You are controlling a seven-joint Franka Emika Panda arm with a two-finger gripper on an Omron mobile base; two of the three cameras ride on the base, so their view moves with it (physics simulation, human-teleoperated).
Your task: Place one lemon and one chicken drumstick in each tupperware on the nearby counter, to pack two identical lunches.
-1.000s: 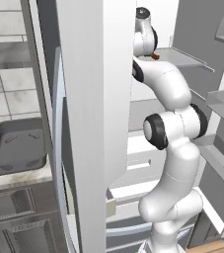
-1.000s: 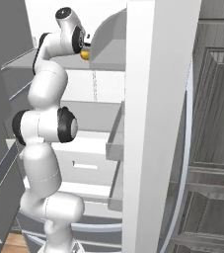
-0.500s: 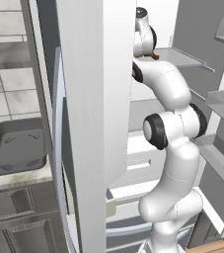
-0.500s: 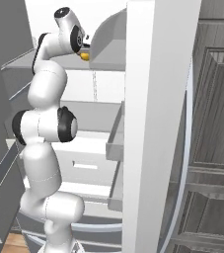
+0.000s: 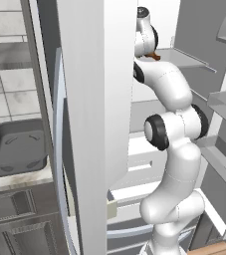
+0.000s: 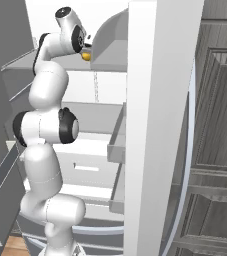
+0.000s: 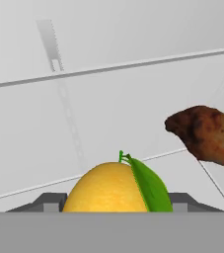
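gripper (image 7: pixel 112 210): finger tips flank the lemon (image 7: pixel 111 190), grip or gap cannot be told | lemon: on upper fridge shelf (image 6: pixel 110 62) | chicken drumstick (image 7: pixel 207 136): same shelf, just beside lemon | tupperware (image 5: pixel 16 148): on counter (image 5: pixel 15 179)

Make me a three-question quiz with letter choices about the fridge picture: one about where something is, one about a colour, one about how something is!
1. Where is the lemon? A) between the fingertips B) in a tray C) on the floor
2. What colour is its leaf? A) blue B) green C) red
3. How is the tupperware on the counter? A) lidded B) full C) empty

Answers: A, it sits between the dark tips in the hand view; B, the leaf is bright green; C, the tray's dark inside is bare.
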